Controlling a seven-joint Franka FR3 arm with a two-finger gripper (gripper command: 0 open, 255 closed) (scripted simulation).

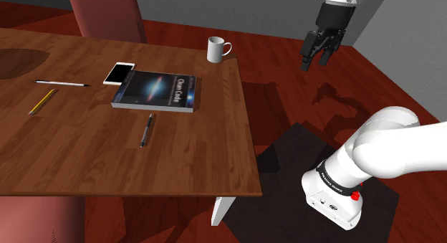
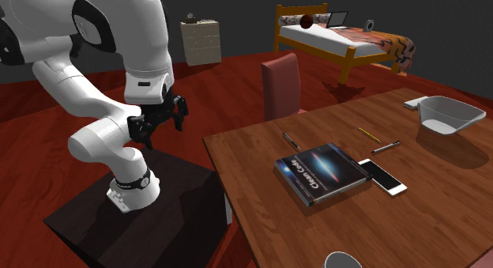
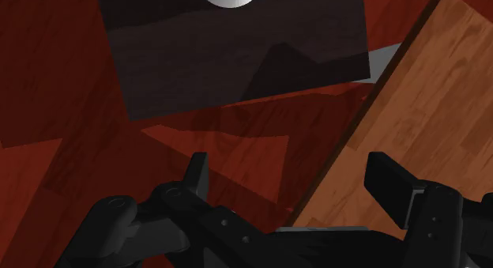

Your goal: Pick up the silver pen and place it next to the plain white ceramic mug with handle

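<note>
Two pens lie on the wooden table [image 1: 86,148]. A slim silvery pen [image 1: 63,83] [image 2: 386,147] with a dark tip rests left of the phone in the shoulder view. A darker grey pen [image 1: 147,130] [image 2: 291,141] lies in front of the book. The white mug [image 1: 218,49] [image 2: 344,261] with a handle stands near the table's far right corner. My gripper [image 1: 319,59] [image 2: 158,120] [image 3: 294,183] hangs open and empty over the red floor, off the table's right edge. In the wrist view the table edge [image 3: 427,124] passes between the fingers.
A dark book [image 1: 156,91] [image 2: 321,171], a white phone [image 1: 119,73] [image 2: 383,177] and a yellow pencil [image 1: 43,101] [image 2: 368,134] lie on the table. A grey bowl [image 2: 449,115] sits at its far end. A red chair [image 2: 282,84] stands beside it.
</note>
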